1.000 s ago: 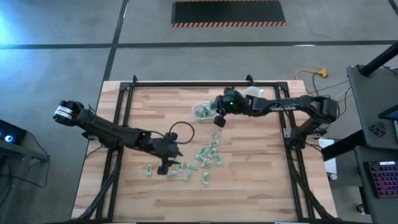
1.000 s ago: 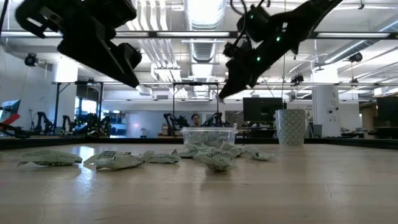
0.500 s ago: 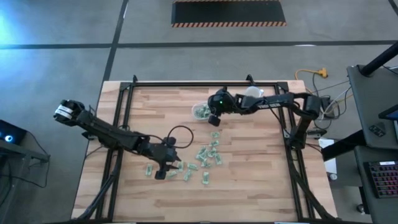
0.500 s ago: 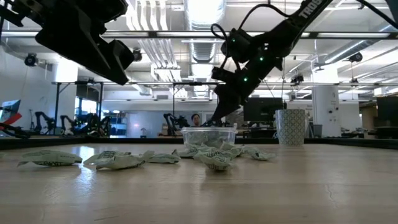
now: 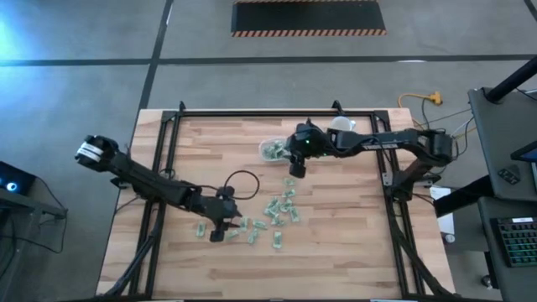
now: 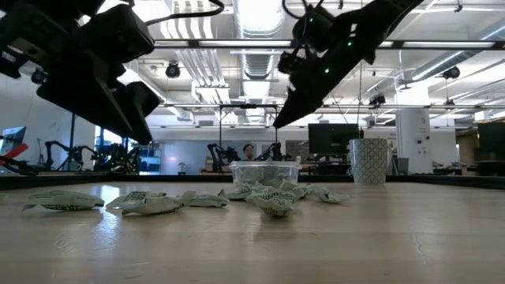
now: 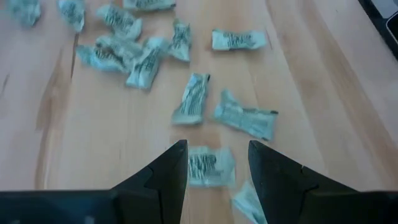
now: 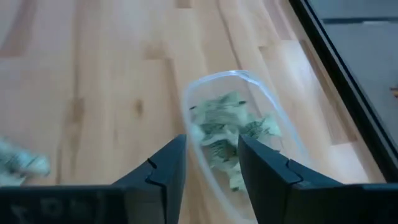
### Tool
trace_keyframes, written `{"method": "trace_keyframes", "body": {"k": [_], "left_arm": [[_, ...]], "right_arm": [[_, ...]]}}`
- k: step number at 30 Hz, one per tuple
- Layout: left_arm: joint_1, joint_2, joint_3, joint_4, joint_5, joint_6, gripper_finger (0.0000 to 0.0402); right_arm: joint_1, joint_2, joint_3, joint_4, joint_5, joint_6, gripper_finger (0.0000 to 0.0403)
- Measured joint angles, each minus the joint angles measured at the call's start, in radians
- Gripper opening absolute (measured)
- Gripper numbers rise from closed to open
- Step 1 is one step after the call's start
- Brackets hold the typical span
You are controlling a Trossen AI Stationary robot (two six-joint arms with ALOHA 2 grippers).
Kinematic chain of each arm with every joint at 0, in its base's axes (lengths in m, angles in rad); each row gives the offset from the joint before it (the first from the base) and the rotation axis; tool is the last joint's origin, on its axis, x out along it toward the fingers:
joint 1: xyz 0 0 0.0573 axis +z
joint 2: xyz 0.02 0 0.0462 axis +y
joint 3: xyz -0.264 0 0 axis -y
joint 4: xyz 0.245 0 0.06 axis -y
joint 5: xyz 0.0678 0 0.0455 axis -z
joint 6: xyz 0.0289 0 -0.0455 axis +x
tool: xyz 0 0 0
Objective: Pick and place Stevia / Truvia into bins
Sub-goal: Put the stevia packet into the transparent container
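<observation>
Many light green and white Stevia / Truvia packets [image 5: 281, 210] lie loose on the wooden table, and the low view shows them in a row [image 6: 150, 203]. The clear bin [image 5: 273, 149] stands at the far middle with several packets inside [image 8: 230, 134]. My left gripper [image 5: 220, 232] hangs open, fingers pointing down, just above one packet [image 7: 210, 167] at the near left of the scatter. That packet lies flat on the table below the gap [image 7: 216, 149]. My right gripper [image 5: 294, 169] is open with nothing between its fingers [image 8: 211, 142]. It hangs above the right end of the bin [image 6: 264, 172].
A white patterned cup [image 5: 342, 124] stands on the table to the right of the bin and shows in the low view too [image 6: 368, 162]. Black frame rails [image 5: 168, 168] run along the table's left and right sides. A black cable loop [image 5: 243, 178] hangs by my left arm.
My left gripper has come down toward the packets at the near left of the scatter. My right gripper dipped toward the bin, then rose and drew back toward the table's right.
</observation>
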Motion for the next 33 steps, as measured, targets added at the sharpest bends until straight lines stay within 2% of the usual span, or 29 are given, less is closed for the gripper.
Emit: {"method": "trace_keyframes", "body": {"k": [3, 9, 12, 16, 20, 22, 26, 33], "left_arm": [[0.0, 0.068, 0.005, 0.05, -0.001, 0.046, 0.0153], [0.001, 0.209, 0.042, 0.046, -0.003, 0.068, 0.0153], [0.002, 0.245, 0.049, 0.038, -0.036, 0.068, 0.0143], [0.003, 0.258, 0.054, 0.031, -0.058, 0.069, 0.0099], [0.003, 0.24, 0.052, 0.002, -0.071, 0.098, 0.002], [0.003, 0.227, 0.052, -0.004, -0.085, 0.126, 0.001], [0.011, 0.173, 0.052, 0.001, -0.216, 0.194, 0.0006], [0.112, 0.094, 0.054, 0.086, -0.594, 0.366, 0.0004]], "right_arm": [[0.036, -0.039, -0.015, -0.045, 0.0, -0.004, 0.0131], [0.114, -0.106, -0.022, -0.137, 0.001, 0.001, 0.012], [0.15, -0.137, -0.024, -0.17, 0.005, 0.019, 0.0114], [0.201, -0.178, -0.027, -0.198, 0.008, 0.037, 0.0107], [0.255, -0.205, -0.034, -0.232, 0.008, 0.057, 0.0102], [0.282, -0.213, -0.042, -0.238, 0.009, 0.073, 0.0099], [0.338, -0.214, -0.062, -0.243, 0.009, 0.116, 0.0098], [0.411, -0.175, -0.101, -0.245, 0.009, 0.206, 0.0098]]}}
